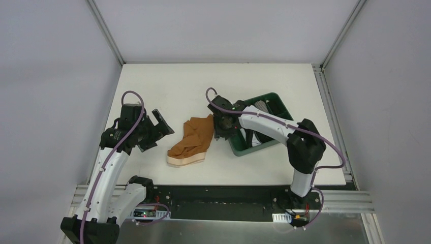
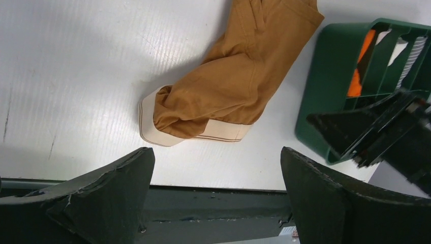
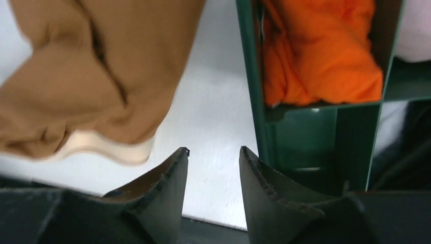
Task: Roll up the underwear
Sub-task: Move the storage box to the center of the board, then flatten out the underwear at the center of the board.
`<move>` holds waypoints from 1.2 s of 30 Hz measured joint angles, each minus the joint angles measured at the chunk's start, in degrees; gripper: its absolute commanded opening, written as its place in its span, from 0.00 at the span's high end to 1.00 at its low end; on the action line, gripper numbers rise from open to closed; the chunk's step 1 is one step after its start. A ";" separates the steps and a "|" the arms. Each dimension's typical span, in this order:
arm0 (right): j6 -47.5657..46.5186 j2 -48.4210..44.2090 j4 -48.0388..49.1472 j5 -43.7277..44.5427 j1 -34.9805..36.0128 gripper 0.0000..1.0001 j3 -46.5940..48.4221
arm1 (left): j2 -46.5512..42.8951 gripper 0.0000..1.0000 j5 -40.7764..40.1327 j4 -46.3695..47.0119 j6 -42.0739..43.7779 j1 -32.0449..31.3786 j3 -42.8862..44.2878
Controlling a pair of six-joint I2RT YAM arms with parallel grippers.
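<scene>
The underwear (image 1: 192, 142) is a tan-brown garment lying crumpled on the white table, its pale beige waistband toward the near edge. It also shows in the left wrist view (image 2: 228, 86) and the right wrist view (image 3: 91, 76). My left gripper (image 1: 161, 133) is open and empty just left of the underwear, jaws wide apart (image 2: 216, 152). My right gripper (image 1: 222, 129) hovers between the garment's far right end and the green tray (image 1: 274, 99). Its jaws (image 3: 213, 150) stand a narrow gap apart with only bare table between them.
The green tray (image 3: 249, 66) has divided compartments holding rolled garments, among them a bright orange one (image 3: 315, 51), also seen in the left wrist view (image 2: 361, 66). The table's near edge and a dark rail lie just below the underwear (image 2: 213, 203).
</scene>
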 measured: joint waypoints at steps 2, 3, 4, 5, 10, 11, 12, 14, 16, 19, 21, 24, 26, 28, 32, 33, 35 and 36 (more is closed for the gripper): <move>-1.38 1.33 -0.42 0.20 -2.91 0.55 1.27 | 0.24 0.02 0.44 0.02 0.00 0.00 -0.37; -2.03 1.81 -0.96 0.55 -4.57 0.54 1.95 | 0.57 0.03 0.72 0.00 -0.04 0.00 -0.79; -2.71 2.51 -1.77 0.96 -6.69 0.53 2.95 | 1.07 0.04 1.11 -0.02 -0.13 0.00 -1.25; -3.15 3.10 -2.40 1.64 -8.41 0.49 3.89 | 1.77 0.08 1.57 -0.02 -0.17 0.00 -1.75; -4.39 4.39 -3.69 5.84 -15.41 0.30 6.64 | 5.75 0.22 3.19 -0.90 -0.61 0.00 -4.04; -4.39 4.15 -3.82 5.90 -15.50 0.28 6.64 | 6.21 0.24 3.39 -1.29 -0.61 0.00 -4.35; -4.31 3.72 -3.76 5.88 -14.95 0.27 6.51 | 6.51 0.26 3.54 -1.62 -0.70 0.00 -4.72; -4.02 2.19 -3.26 5.60 -12.92 0.26 5.95 | 7.23 0.30 4.20 -1.79 -1.01 0.00 -5.44; -3.28 -0.87 -1.84 4.76 -9.81 0.26 4.07 | 8.39 0.30 4.96 -1.77 -1.29 0.00 -6.62; -1.51 -6.82 0.20 2.47 -6.01 0.26 0.09 | 10.43 0.30 4.76 -1.79 -1.62 0.00 -9.03; -0.15 -10.67 1.44 1.09 -5.31 0.26 -2.89 | 10.91 0.31 4.24 -1.68 -1.95 0.00 -10.47; 2.14 -16.68 3.58 1.25 -5.77 0.25 -8.70 | 11.96 0.38 3.96 -0.04 -2.71 0.00 -13.16; 3.30 -20.65 4.90 2.89 -6.08 0.25 -13.33 | 14.16 0.47 3.98 1.40 -3.10 0.00 -14.53; 4.11 -24.13 5.25 4.61 -6.38 0.25 -17.35 | 16.02 0.65 3.41 2.95 -3.34 0.00 -15.34; 5.70 -29.49 4.68 8.31 -6.78 0.25 -22.03 | 18.14 1.00 0.83 4.87 -3.17 0.07 -15.37; 5.95 -30.51 4.55 9.05 -6.88 0.25 -22.56 | 18.58 1.00 -0.20 4.42 -2.82 0.09 -14.56; 6.38 -33.00 3.91 10.88 -7.17 0.25 -23.23 | 18.82 1.00 -1.86 2.58 -1.57 0.42 -11.30; 6.51 -34.16 3.76 11.58 -7.43 0.25 -23.37 | 18.60 1.00 -2.62 1.53 -0.50 0.46 -8.72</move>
